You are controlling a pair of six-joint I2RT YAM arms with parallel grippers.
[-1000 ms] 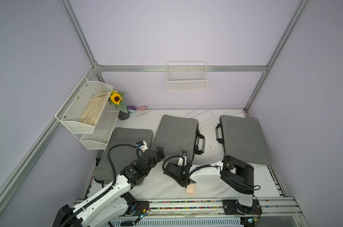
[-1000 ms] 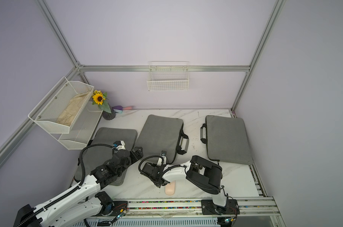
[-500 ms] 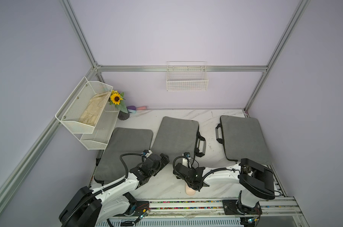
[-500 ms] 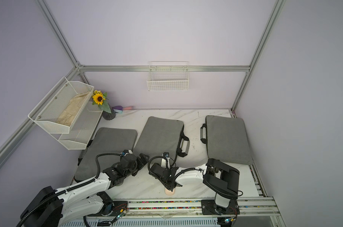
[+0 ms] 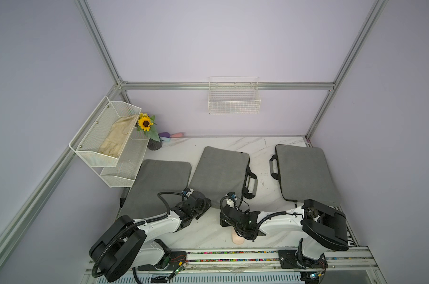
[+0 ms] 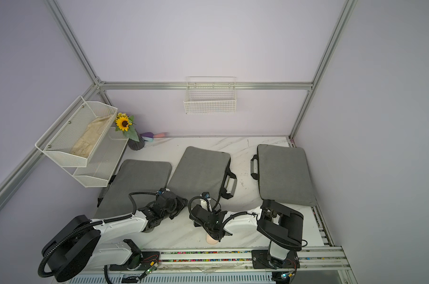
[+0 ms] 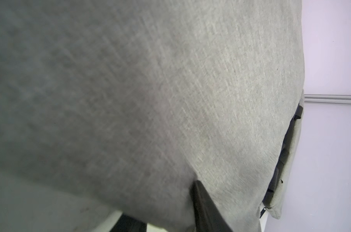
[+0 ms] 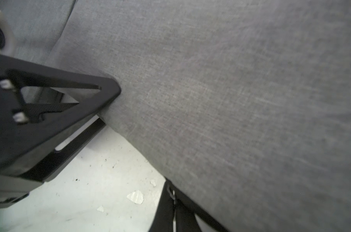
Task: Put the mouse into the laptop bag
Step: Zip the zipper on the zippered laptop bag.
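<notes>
The grey middle laptop bag (image 5: 220,169) lies flat in both top views (image 6: 201,169). My left gripper (image 5: 204,202) sits at its near left corner. In the left wrist view one finger (image 7: 202,209) lies on the bag's fabric (image 7: 150,100) and the other is under it, and it is closing on the bag's edge. My right gripper (image 5: 229,200) is at the same near edge, shut on a small metal zip pull (image 8: 171,193). The pale pink mouse (image 5: 237,240) lies near the table's front edge, partly under my right arm (image 6: 212,240).
Two more grey laptop bags lie on the marble table, one at the left (image 5: 159,182) and one at the right (image 5: 304,172). A white mesh shelf (image 5: 105,137) and a sunflower vase (image 5: 152,137) stand at the back left. A wire basket (image 5: 234,98) hangs on the rear wall.
My left gripper slid right to the middle bag's near corner and its jaws began to close on the fabric. My left arm folded lower, and the right elbow swung right.
</notes>
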